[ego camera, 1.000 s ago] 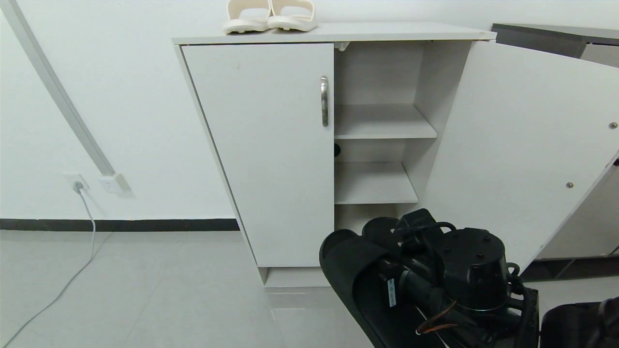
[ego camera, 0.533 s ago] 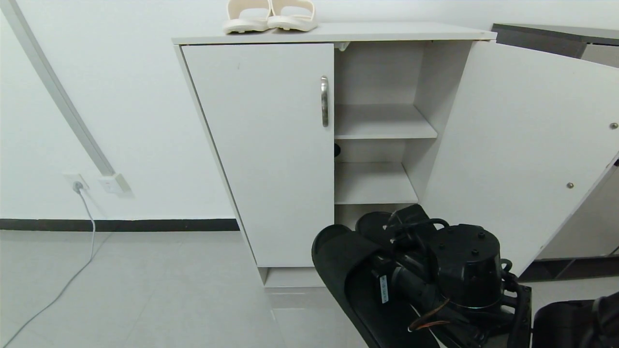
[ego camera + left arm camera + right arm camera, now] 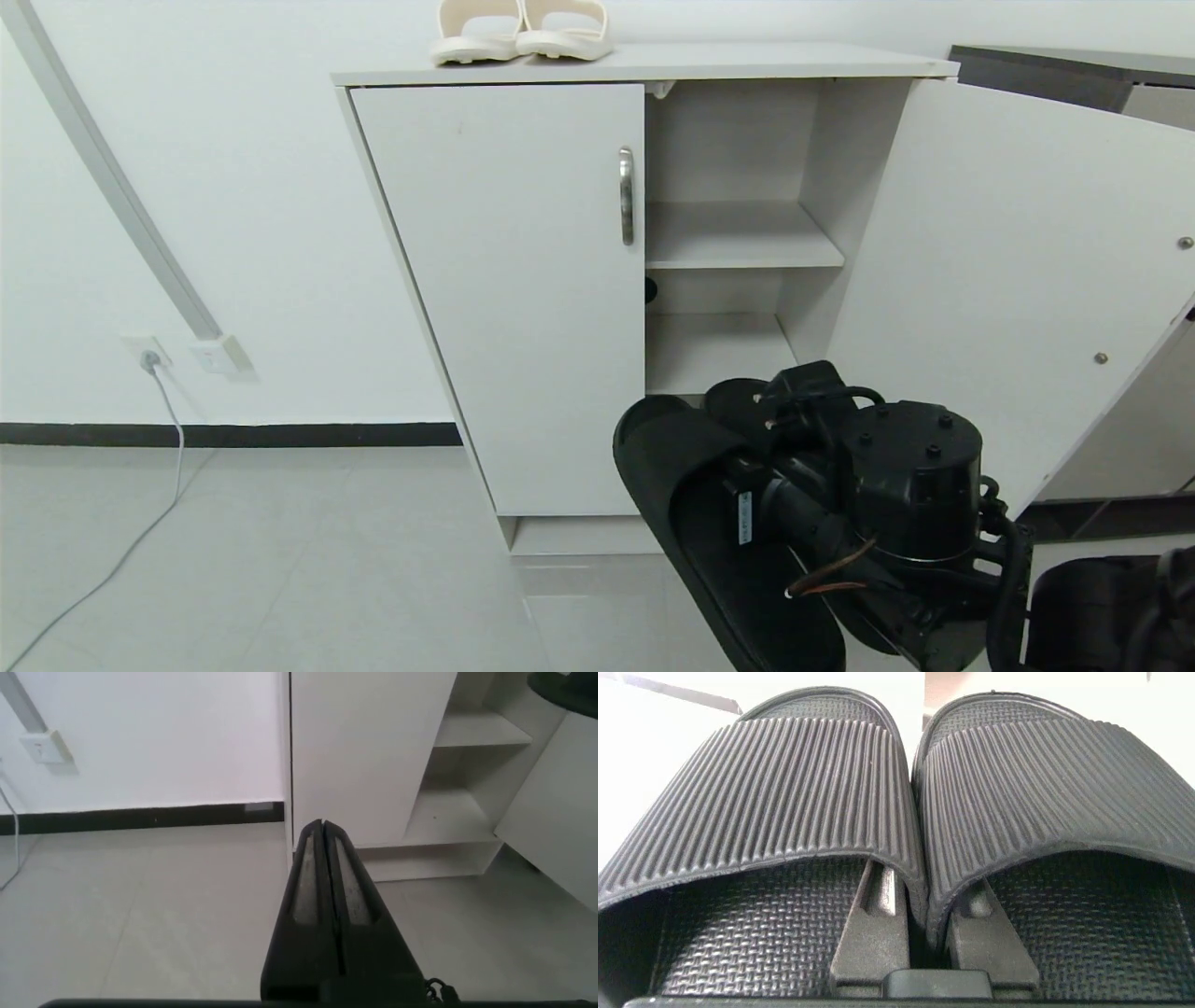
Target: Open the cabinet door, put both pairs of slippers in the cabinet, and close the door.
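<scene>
- While the right gripper (image 3: 926, 924) clamps both black slippers (image 3: 709, 504) by their inner edges, they hang before the open cabinet (image 3: 504, 280).
- On its top lie the cream slippers (image 3: 521, 33).
- Fingers of the left gripper (image 3: 322, 859) are pressed together.

— Where do we have room to pass?
— The right door (image 3: 1008, 280) stands swung wide, so the right half of the cabinet (image 3: 747, 63) is open to us, with room above the upper shelf (image 3: 738, 238) and above the shelf below (image 3: 709, 359).
— What blocks us?
— The left door (image 3: 504, 299) is shut, and the black slippers (image 3: 691, 495) hang before the opening's lower part.
</scene>
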Available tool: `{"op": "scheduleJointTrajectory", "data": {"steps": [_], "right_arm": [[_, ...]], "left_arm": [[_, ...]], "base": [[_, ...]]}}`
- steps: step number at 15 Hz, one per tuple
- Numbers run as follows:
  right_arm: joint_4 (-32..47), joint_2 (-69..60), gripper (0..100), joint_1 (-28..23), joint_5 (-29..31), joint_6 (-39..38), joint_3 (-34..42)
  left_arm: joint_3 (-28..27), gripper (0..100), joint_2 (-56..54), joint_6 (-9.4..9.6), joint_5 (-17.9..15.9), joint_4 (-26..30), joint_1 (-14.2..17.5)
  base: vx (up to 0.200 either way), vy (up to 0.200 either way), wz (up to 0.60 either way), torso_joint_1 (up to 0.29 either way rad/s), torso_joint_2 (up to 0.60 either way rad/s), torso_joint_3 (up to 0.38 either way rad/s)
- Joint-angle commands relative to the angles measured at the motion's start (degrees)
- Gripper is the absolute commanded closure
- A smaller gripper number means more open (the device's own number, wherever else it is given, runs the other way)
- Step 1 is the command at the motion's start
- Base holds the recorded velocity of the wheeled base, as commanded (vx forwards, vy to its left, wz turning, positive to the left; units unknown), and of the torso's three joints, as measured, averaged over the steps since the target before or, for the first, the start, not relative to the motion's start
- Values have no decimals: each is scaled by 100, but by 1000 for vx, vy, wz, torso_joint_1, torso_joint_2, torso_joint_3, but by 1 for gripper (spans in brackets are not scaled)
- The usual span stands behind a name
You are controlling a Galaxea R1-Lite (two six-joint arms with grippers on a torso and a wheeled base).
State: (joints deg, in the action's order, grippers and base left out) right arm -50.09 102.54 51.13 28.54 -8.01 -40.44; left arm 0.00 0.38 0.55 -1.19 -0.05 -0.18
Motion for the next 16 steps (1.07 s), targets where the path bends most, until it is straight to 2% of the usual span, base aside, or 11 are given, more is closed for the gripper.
{"op": "scheduleJointTrajectory", "data": {"steps": [1,3,6,7,10,16], "right_arm": [[70,-41,100,-33,108,-8,-158],[122,91,100,-24,284,-96,-245],[131,531,100,-24,908,-289,-702],[131,724,100,-24,1189,-315,-843],[166,830,100,-59,1216,-447,-957],[254,1577,100,-639,1198,-667,-1502]], "left_arm": [[0,100,-20,-11,-4,-4,1],[0,100,-20,7,-4,-4,9],[0,100,-20,7,-4,-4,1],[0,100,-20,-11,-4,-4,1],[0,100,-20,-11,-4,-4,1],[0,100,-20,-28,14,-4,1]], "base": [[0,-200,0,-7,-2,7],[0,-200,0,7,5,2],[0,-200,0,2,7,2],[0,0,0,0,0,0],[0,0,0,0,0,0],[0,0,0,0,0,0]]}}
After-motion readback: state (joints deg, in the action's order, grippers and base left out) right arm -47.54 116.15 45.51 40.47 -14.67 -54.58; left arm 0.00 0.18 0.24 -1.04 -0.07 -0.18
